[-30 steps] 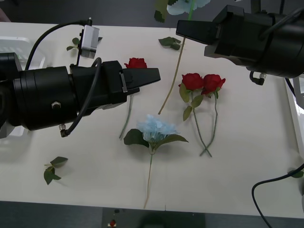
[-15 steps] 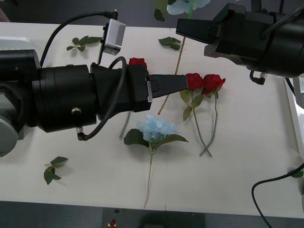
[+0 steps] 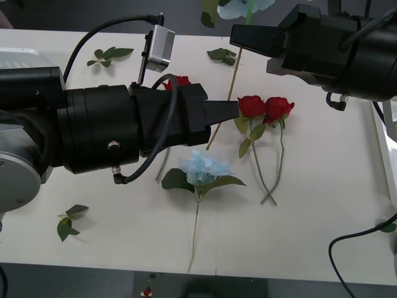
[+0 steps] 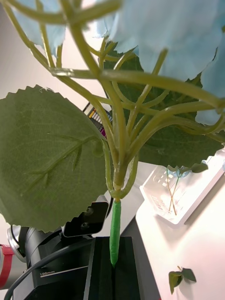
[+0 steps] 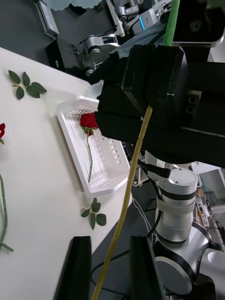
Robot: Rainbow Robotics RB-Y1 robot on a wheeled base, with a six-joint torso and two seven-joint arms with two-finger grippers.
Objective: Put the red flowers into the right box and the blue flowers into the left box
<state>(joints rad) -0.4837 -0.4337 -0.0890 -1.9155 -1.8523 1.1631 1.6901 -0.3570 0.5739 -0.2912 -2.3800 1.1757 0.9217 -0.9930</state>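
Note:
My right gripper point(image 3: 239, 36) is raised over the table's far side, shut on the stem of a blue flower point(image 3: 239, 7) whose long stem point(image 3: 231, 84) hangs down. The right wrist view shows its pale head and big leaves point(image 4: 154, 28) above the black fingers point(image 4: 112, 272). My left gripper point(image 3: 231, 110) is open, with that stem point(image 5: 136, 154) running between its fingers point(image 5: 77, 267). Another blue flower point(image 3: 205, 169) and three red flowers point(image 3: 251, 105) point(image 3: 278, 108) point(image 3: 178, 82) lie on the table. The right box point(image 5: 110, 154) holds a red rose point(image 5: 88, 121). The left box point(image 4: 154, 187) holds stems.
Loose leaf sprigs lie at the far left point(image 3: 110, 54), far middle point(image 3: 222, 55) and near left point(image 3: 69, 220). Two more sprigs point(image 5: 93, 213) point(image 5: 26, 84) flank the right box. A black cable point(image 3: 347, 239) loops at the near right corner.
My left arm has swung right across the table until its fingers reached the hanging stem. The right arm and its held blue flower have stayed still.

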